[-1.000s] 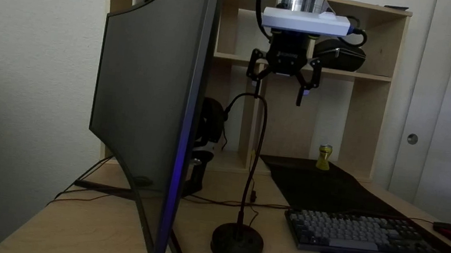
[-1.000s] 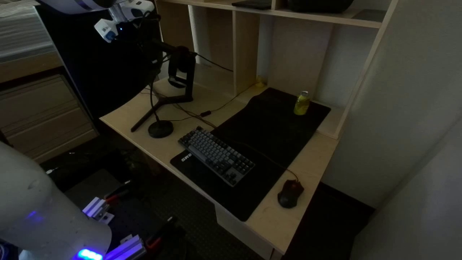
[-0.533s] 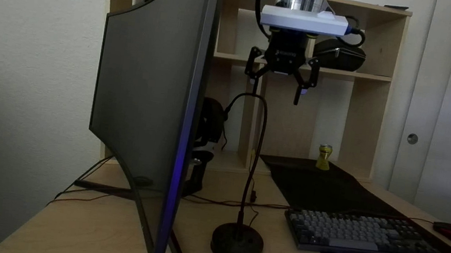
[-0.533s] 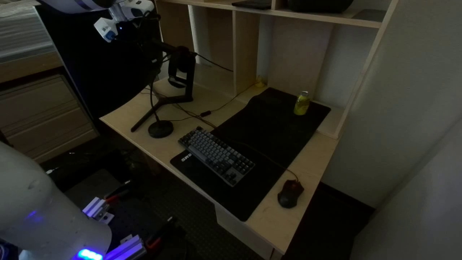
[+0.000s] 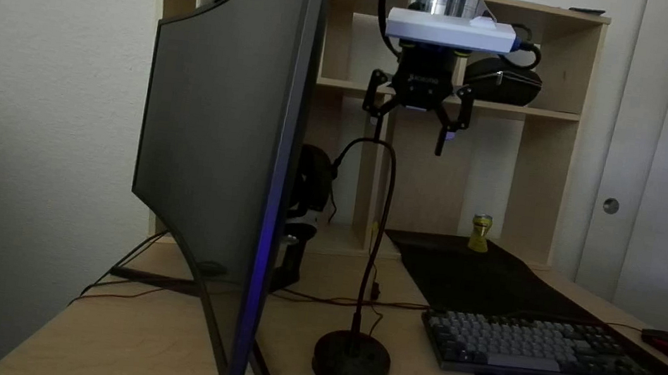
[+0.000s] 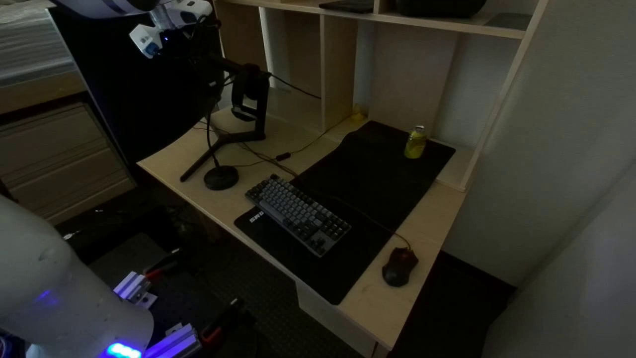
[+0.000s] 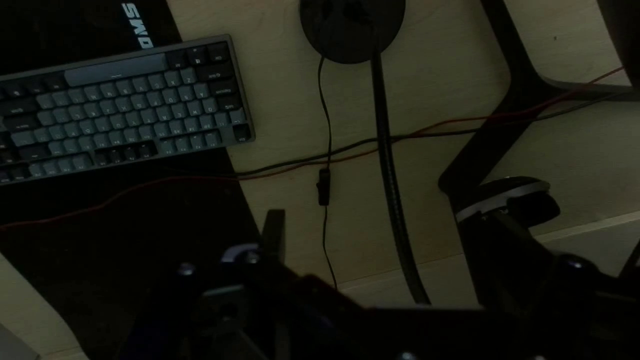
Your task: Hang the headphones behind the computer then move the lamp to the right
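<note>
The lamp (image 5: 350,363) stands upright on the desk, its round base in front of the monitor stand and its gooseneck arching up. My gripper (image 5: 408,144) hangs over it with fingers wide apart. In that exterior view one finger (image 5: 377,128) meets the top of the arch; whether they touch I cannot tell. From the wrist, the lamp's neck (image 7: 392,185) passes between the spread fingers of the gripper (image 7: 387,220), ungripped. Dark headphones (image 6: 244,97) hang at the stand behind the computer (image 5: 220,129), partly hidden by it; their band and cup (image 7: 505,200) show in the wrist view.
A keyboard (image 5: 543,350) lies on a black mat (image 6: 377,164), with a mouse (image 6: 400,267) beside it and a yellow can (image 6: 415,142) farther back. Cables (image 7: 360,150) cross the desk behind the lamp base. A wooden shelf (image 5: 434,98) rises behind the gripper.
My gripper shifted slightly left and up in an exterior view between one second and half a second ago, and has held still since. The lamp and headphones have not moved.
</note>
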You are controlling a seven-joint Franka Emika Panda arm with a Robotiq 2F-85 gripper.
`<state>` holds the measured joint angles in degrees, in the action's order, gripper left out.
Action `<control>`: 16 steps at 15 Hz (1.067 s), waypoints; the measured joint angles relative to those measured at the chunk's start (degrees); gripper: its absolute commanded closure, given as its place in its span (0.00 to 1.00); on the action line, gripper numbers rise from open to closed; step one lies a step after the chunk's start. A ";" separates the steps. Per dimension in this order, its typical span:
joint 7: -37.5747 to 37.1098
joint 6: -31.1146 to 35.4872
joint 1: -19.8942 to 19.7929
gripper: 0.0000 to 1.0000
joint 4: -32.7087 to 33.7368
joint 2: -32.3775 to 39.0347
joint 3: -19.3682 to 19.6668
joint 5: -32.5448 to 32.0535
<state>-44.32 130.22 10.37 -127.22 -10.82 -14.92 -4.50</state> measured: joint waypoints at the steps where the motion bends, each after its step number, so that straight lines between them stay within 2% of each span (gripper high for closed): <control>1: 0.00 0.00 0.00 0.00 0.00 0.00 0.00 0.00; 3: -0.37 2.21 0.00 0.00 -1.30 -0.02 -0.10 -1.29; 8: -2.77 15.08 0.21 0.00 -11.04 -0.08 -1.85 -2.06; 14: -3.58 16.85 0.17 0.00 -13.10 -0.30 -2.26 -2.25; 16: -6.99 18.34 -0.46 0.00 -12.93 0.33 -2.41 -5.18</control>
<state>-51.32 148.56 9.91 -140.15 -10.49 -17.33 -9.69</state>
